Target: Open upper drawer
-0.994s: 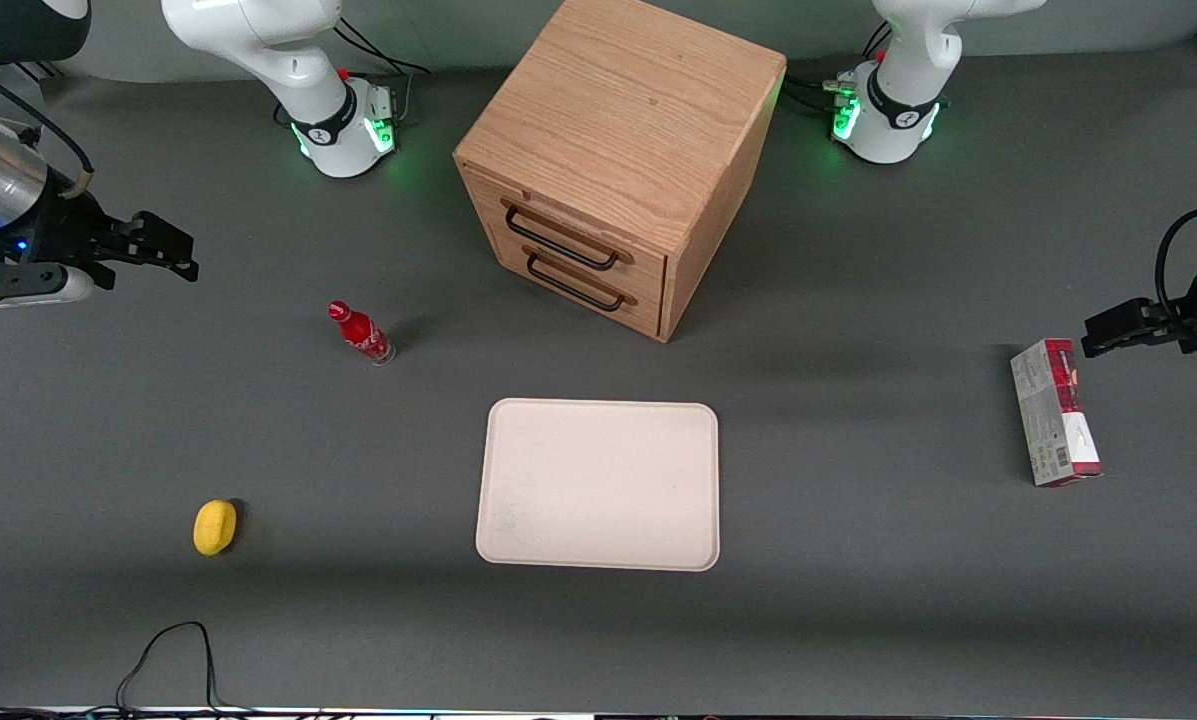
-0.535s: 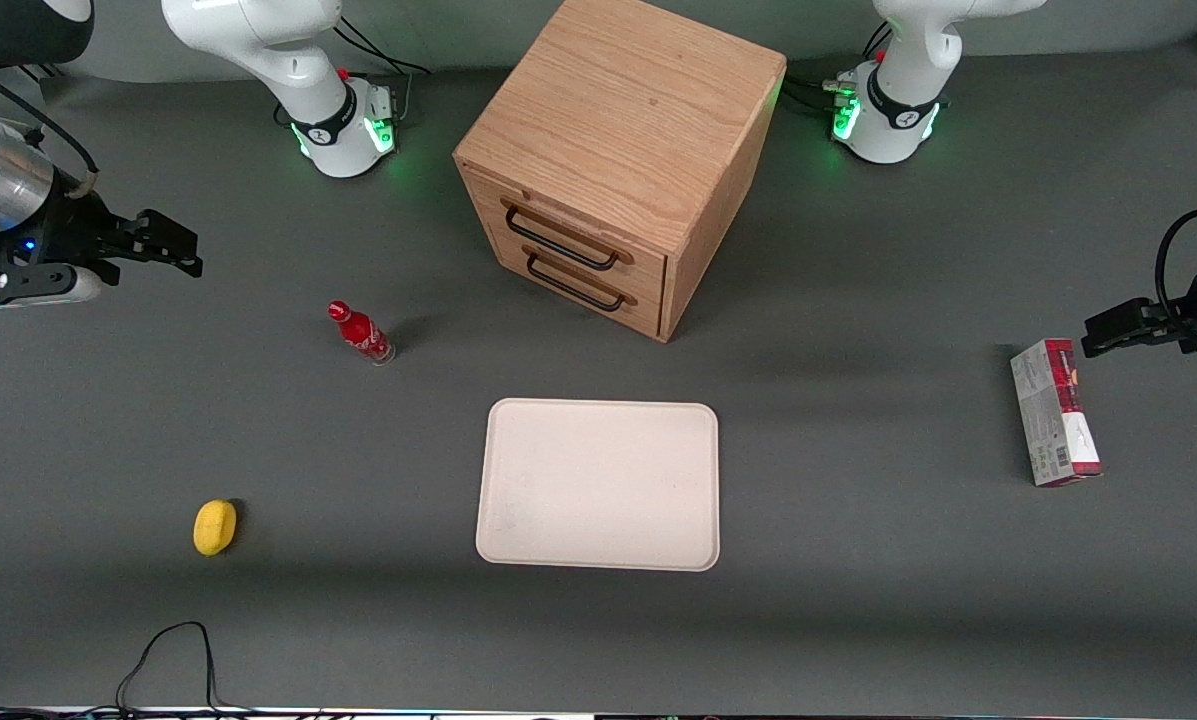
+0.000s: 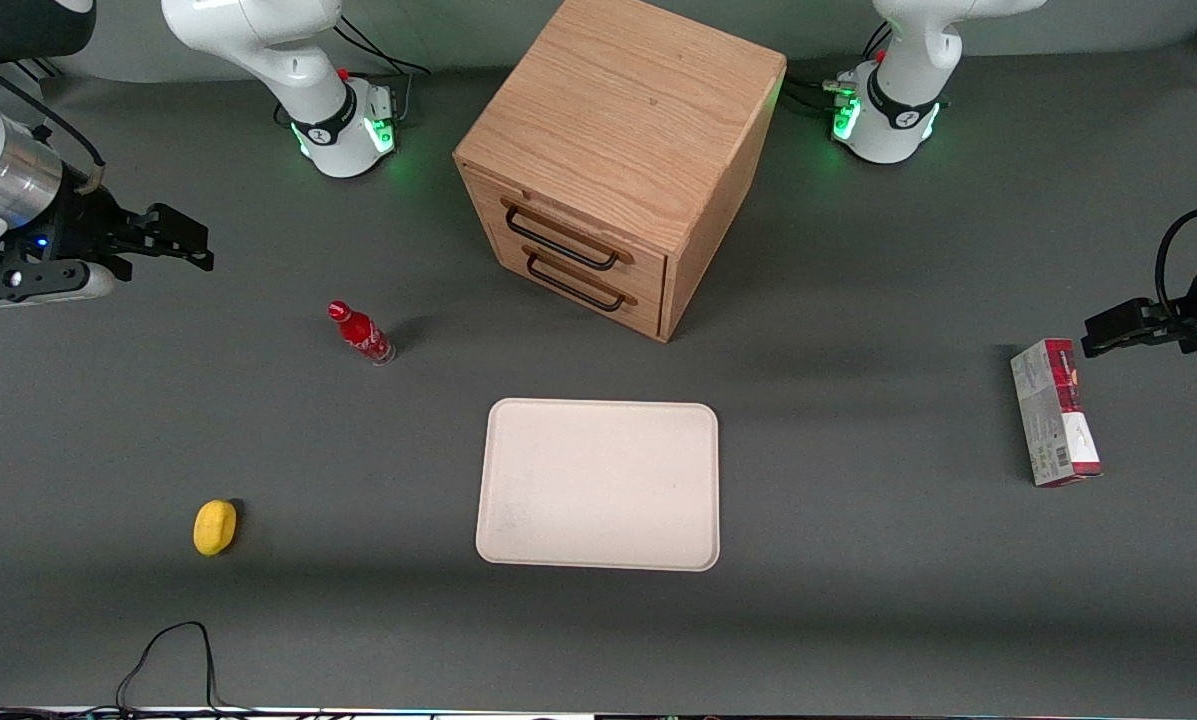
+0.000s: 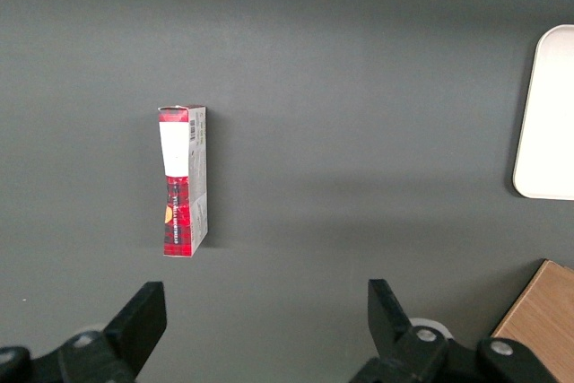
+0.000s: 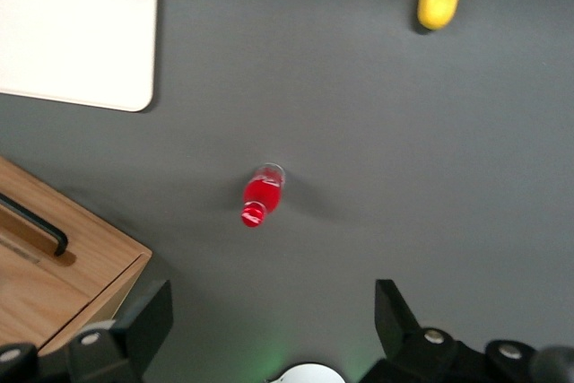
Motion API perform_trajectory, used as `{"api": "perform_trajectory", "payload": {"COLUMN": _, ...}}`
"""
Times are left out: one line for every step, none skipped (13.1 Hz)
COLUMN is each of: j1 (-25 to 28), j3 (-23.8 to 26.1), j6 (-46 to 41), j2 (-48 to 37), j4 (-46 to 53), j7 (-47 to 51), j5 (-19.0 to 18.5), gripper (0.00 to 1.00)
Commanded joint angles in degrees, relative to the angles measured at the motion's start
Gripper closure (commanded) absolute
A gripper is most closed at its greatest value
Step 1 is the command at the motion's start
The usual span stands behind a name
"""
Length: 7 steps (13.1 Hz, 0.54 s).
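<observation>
The upper drawer (image 3: 564, 236) is seen shut in the wooden cabinet (image 3: 623, 120), above the lower drawer (image 3: 576, 280), and the gripper (image 3: 186, 243) is held wide open in the air at its 9 o'clock, well apart.

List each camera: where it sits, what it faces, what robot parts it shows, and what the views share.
Front view: high, facing the arms; shows the cabinet, closed upper drawer, both arm bases, gripper open at the working arm's end.
Right wrist view: looks down past open fingers at the red bottle.
Left wrist view: looks down on the carton.
All share the tray.
</observation>
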Motion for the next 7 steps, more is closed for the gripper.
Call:
{"api": "perform_trajectory", "payload": {"j1": 3.4, "j3": 0.7, "j6": -2.0, "j2": 5.3, "j4": 5.9, "j7": 0.0, "j5": 1.5, "gripper": 0.00}}
{"api": "perform_trajectory", "payload": {"j1": 5.7, "j3": 0.7, "j6": -1.7, "j2": 6.1, "j4": 6.7, "j7": -0.2, "j5": 2.2, "gripper": 0.00}}
{"api": "perform_trajectory", "payload": {"j1": 8.3, "j3": 0.6, "j6": -1.3, "j2": 8.1, "j4": 8.3, "j7": -0.2, "j5": 2.3, "gripper": 0.00}}
{"api": "perform_trajectory", "payload": {"j1": 10.2, "j3": 0.7, "j6": -1.4, "j2": 11.0, "j4": 10.7, "j7": -0.2, "j5": 2.5, "gripper": 0.00}}
{"api": "perform_trajectory", "payload": {"j1": 12.2, "j3": 0.7, "j6": -1.4, "j2": 12.8, "j4": 12.4, "j7": -0.2, "j5": 2.5, "gripper": 0.00}}
{"api": "perform_trajectory", "payload": {"j1": 14.4, "j3": 0.7, "j6": -1.4, "j2": 14.3, "j4": 13.3, "j7": -0.2, "j5": 2.5, "gripper": 0.00}}
{"api": "perform_trajectory", "payload": {"j1": 16.3, "j3": 0.7, "j6": -1.2, "j2": 15.4, "j4": 13.5, "j7": -0.2, "j5": 2.5, "gripper": 0.00}}
